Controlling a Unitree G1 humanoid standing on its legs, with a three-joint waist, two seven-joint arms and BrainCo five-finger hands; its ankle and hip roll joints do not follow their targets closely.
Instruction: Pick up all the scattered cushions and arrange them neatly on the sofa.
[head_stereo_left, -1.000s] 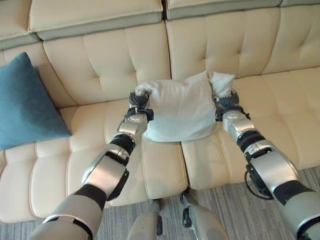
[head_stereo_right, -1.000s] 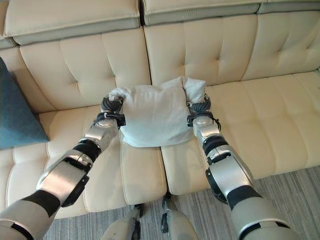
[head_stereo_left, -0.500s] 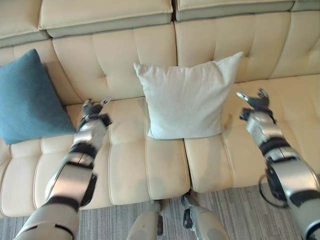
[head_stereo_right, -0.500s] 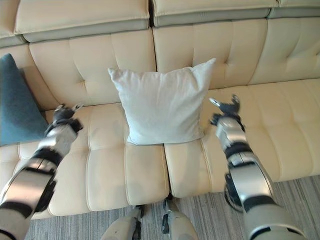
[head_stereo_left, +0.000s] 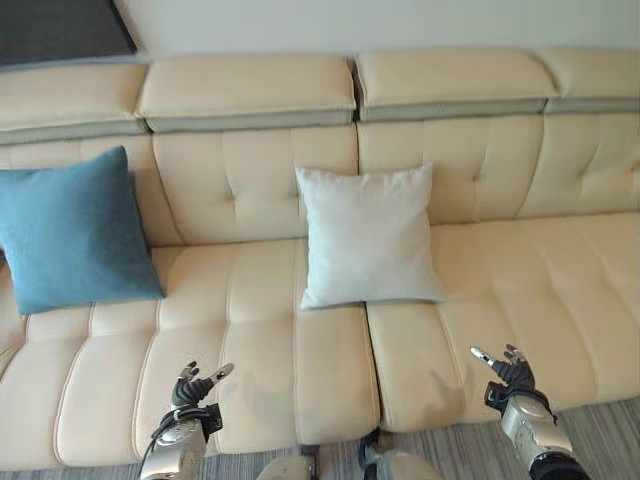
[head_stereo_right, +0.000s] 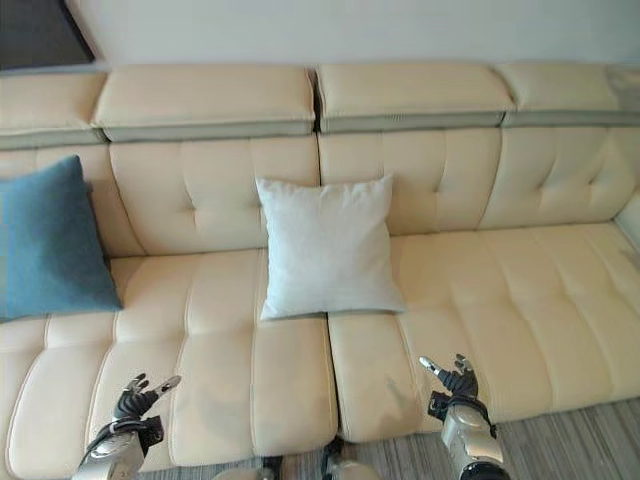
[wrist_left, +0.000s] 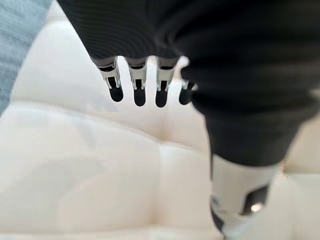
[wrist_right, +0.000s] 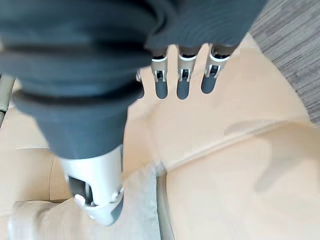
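left eye view: long cream tufted leather sofa (head_stereo_left: 260, 330) with a square pale grey fabric cushion (head_stereo_left: 367, 236) upright against the backrest at the middle seam, well beyond both sets of fingertips. square teal fabric cushion (head_stereo_left: 73, 229) leans on the backrest far out past the left hand's fingers. left hand (head_stereo_left: 195, 388) low over the seat's front edge, fingers spread wide and straight, holding nothing. right hand (head_stereo_left: 510, 372) low over the seat front on the other side, fingers also spread wide, empty. grey striped carpet (head_stereo_left: 600, 430) just beside the right hand. left wrist view: fingers (wrist_left: 139, 92) straight over bare cream seat.
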